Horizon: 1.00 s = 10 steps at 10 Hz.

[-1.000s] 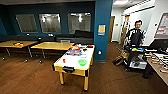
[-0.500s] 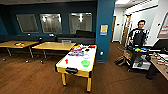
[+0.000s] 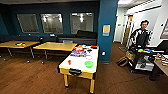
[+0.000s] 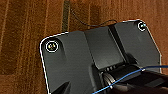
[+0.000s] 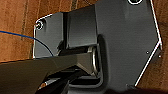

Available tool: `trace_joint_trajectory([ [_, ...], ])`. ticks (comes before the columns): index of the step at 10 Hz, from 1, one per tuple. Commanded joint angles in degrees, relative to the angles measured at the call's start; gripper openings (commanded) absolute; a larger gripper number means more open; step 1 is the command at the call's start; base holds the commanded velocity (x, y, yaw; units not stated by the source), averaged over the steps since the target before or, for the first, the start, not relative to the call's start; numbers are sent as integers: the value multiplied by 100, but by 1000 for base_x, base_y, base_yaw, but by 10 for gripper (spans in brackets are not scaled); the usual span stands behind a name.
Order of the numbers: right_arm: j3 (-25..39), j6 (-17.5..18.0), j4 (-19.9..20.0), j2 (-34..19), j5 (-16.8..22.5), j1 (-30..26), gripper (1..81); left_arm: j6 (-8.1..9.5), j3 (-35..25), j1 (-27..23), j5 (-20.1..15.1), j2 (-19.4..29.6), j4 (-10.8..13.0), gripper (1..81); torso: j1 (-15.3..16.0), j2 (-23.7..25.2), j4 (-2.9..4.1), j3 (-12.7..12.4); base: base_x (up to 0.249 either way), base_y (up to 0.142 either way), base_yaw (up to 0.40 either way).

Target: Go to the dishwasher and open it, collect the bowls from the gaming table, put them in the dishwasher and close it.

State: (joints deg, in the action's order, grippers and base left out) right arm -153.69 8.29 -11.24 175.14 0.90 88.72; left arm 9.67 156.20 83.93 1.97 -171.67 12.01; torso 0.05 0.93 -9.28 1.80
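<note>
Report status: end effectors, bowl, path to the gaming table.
End effectors: state unreadable. Green bowl on gaming table, near end. Wood floor ahead; person off right.

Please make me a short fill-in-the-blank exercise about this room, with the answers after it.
1. The bowl on the white game table is bright ____.
2. The game table has a frame and legs of ____ colour.
3. A person stands at the ____ side of the head view.

Answers: green; yellow; right
</note>
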Motion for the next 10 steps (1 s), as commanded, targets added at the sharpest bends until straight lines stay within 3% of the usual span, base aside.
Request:
trace_joint_trajectory([
  [1, 33, -21, -45, -21, 297, -271, 811, 0, -1, -320, -259, 9, -14, 811, 0, 0, 0, 0, 94, 84, 0],
  [6, 33, -20, -45, -21, 297, -262, 811, 0, -1, -320, -259, 18, -23, 811, -2, 0, 0, 0, 94, 93, 0],
  [10, 33, -20, -45, -12, 296, -271, 811, 0, -1, -320, -259, 18, -23, 811, 6, -5, 0, 2, 0, 196, 0],
])
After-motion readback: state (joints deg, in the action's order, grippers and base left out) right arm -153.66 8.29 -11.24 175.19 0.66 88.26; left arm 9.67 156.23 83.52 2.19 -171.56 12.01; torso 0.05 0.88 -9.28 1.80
